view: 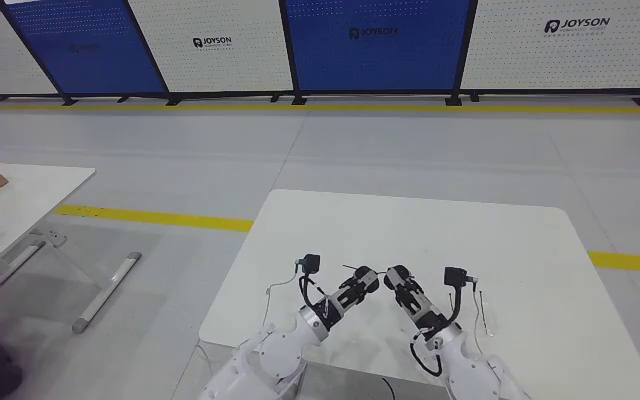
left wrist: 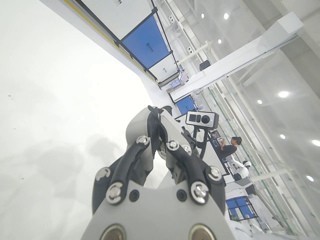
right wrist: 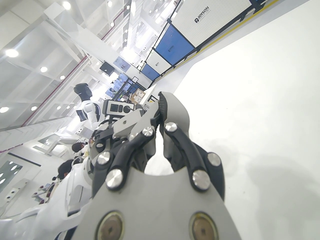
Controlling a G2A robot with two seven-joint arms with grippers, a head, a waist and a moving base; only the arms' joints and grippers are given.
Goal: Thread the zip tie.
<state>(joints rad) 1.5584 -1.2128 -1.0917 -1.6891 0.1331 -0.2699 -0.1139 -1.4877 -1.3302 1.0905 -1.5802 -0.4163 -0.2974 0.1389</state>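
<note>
Left claw (left wrist: 155, 112): closed on a thin dark strip that I take for the zip tie (left wrist: 158, 127); it hangs well above the desk (view: 420, 225)
Right claw (right wrist: 159, 106): fingers pressed together, nearly nose to nose with the other claw (whether it grips anything, I cannot tell)
Step in hand: seemingly lining the tie's tail up with its head, over the desk's near middle
Next move: calls for a small, steady push straight into the slot; a slight misaim would likely bend the strip
</note>
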